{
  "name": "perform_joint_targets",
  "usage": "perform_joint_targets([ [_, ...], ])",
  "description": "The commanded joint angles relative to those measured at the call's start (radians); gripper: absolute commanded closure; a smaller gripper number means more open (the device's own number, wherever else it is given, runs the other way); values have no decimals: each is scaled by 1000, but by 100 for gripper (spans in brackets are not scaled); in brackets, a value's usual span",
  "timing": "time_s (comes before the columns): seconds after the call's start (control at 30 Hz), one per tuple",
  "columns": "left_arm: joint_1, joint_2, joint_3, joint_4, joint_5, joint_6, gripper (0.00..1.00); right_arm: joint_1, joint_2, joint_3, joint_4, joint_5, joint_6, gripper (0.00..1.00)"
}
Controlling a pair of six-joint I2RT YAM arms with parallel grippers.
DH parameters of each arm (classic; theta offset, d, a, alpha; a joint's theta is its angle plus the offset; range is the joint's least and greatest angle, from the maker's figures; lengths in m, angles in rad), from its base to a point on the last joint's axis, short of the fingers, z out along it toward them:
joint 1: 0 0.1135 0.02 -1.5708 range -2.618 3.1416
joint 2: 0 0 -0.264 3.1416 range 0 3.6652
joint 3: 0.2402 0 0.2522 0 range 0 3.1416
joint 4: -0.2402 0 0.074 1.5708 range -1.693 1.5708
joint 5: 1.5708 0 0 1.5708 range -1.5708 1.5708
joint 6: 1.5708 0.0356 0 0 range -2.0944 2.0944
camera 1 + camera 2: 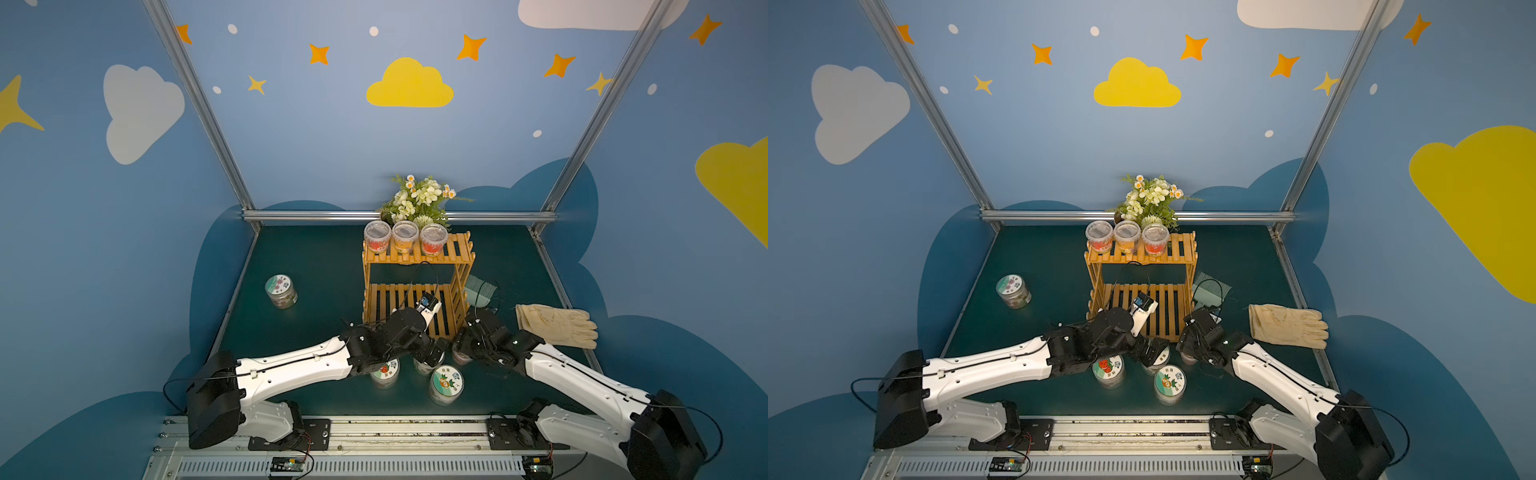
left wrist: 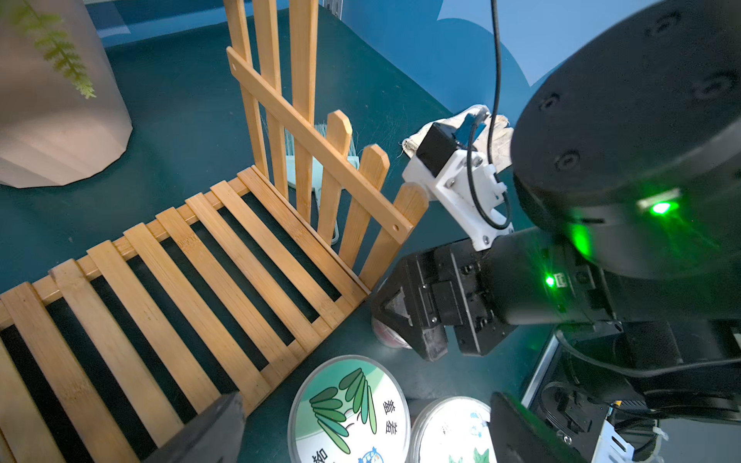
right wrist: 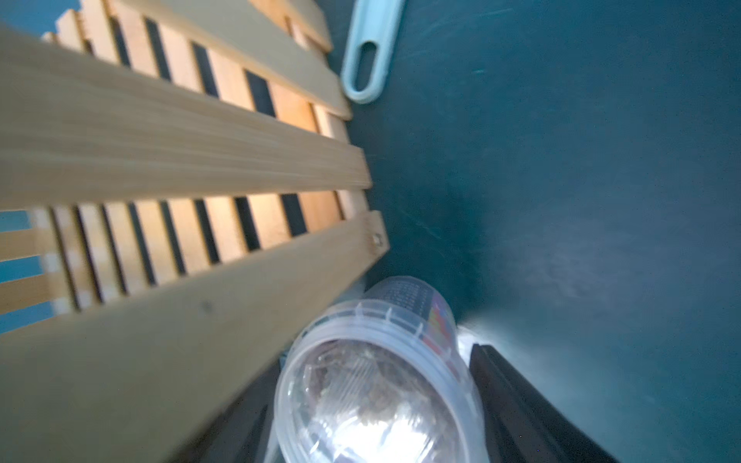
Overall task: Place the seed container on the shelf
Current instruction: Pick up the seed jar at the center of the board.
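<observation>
A dark green bench [image 1: 311, 257] carries the small two-tier shelf of orange-yellow wooden slats [image 1: 455, 249], with three clear lidded tubs [image 1: 405, 237] in a row on its top tier, one space free at the end, and the lower tier bare. Both black-and-white arms reach in at the shelf's front edge. The left gripper [image 2: 363, 431] hangs with its fingers spread wide and empty over two round jars with illustrated lids [image 2: 349, 409]. The right gripper [image 2: 413, 326] straddles the seed container, a clear plastic tub with a ribbed lid [image 3: 373, 381], which stands on the bench hard against the shelf's front corner post, not yet on either tier. Dark fingers [image 3: 521, 405] flank its sides, though whether they press on it cannot be told. The danger looks to lie in that tight corner. A lift straight up could catch the shelf's angled side rail, jolt the light frame and topple the tubs above. The thin plastic wall may also buckle or slip under a hard squeeze, and the left arm sits near enough to be clipped.
</observation>
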Motion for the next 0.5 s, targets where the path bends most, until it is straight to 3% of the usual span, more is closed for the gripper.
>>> perform_joint_targets([
  [0.0,4,13,11,-10,28,-4,0,-3,-63,-13,-140,88,-5,20],
  [0.23,4,48,36,4,126,37,0,-88,-255,-66,-199,115,-115,18],
  [0.37,1,91,64,4,220,74,0,-173,-294,-27,-211,-56,-286,10],
  [0.47,-12,118,86,-2,253,92,0,-186,-290,27,-261,-108,-367,8],
])
